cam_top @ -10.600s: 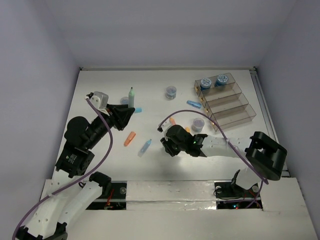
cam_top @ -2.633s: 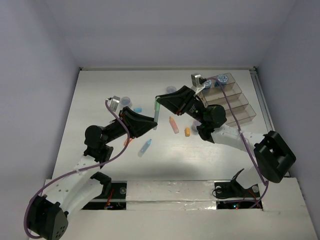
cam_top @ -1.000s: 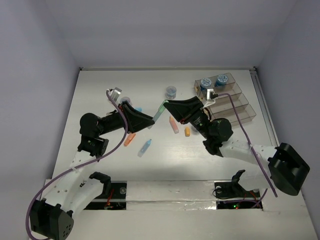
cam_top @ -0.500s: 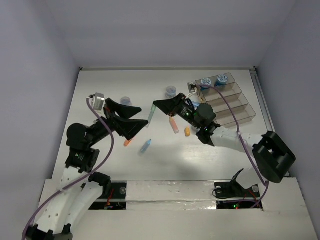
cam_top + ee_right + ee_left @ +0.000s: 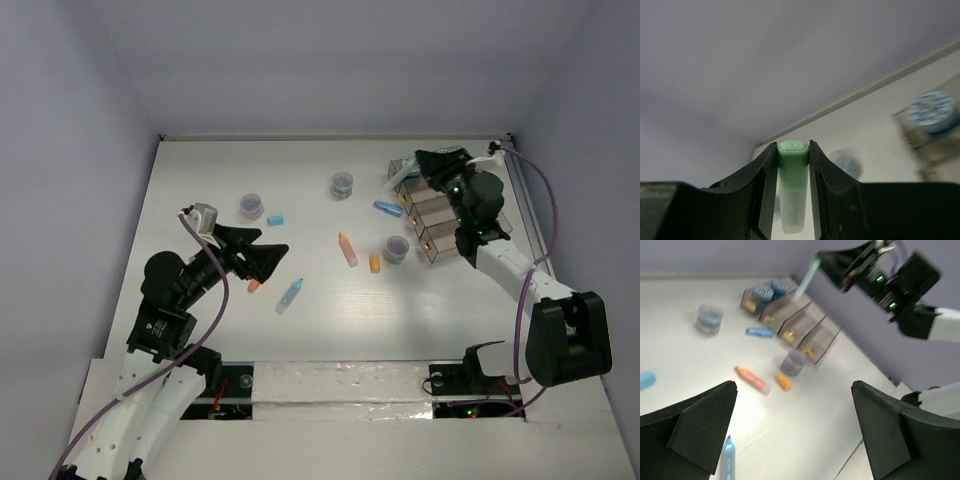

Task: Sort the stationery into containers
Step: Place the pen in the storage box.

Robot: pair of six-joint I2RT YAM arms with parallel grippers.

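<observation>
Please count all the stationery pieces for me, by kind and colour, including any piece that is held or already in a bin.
Blue rolls: 2
Clear jars: 3
Light-blue sticks: 3
Orange sticks: 3
Green stick: 1
Total: 12

**Colours around the containers**

The containers (image 5: pixel 799 326) are clear, slightly smoky grey. In their far bin the rolls (image 5: pixel 769 291) are blue with white patterned tops. Left of the containers are an orange-and-pink stick (image 5: pixel 348 249) and a light-blue stick (image 5: pixel 388 208). At their far end, the green stick (image 5: pixel 792 200) is pale.
</observation>
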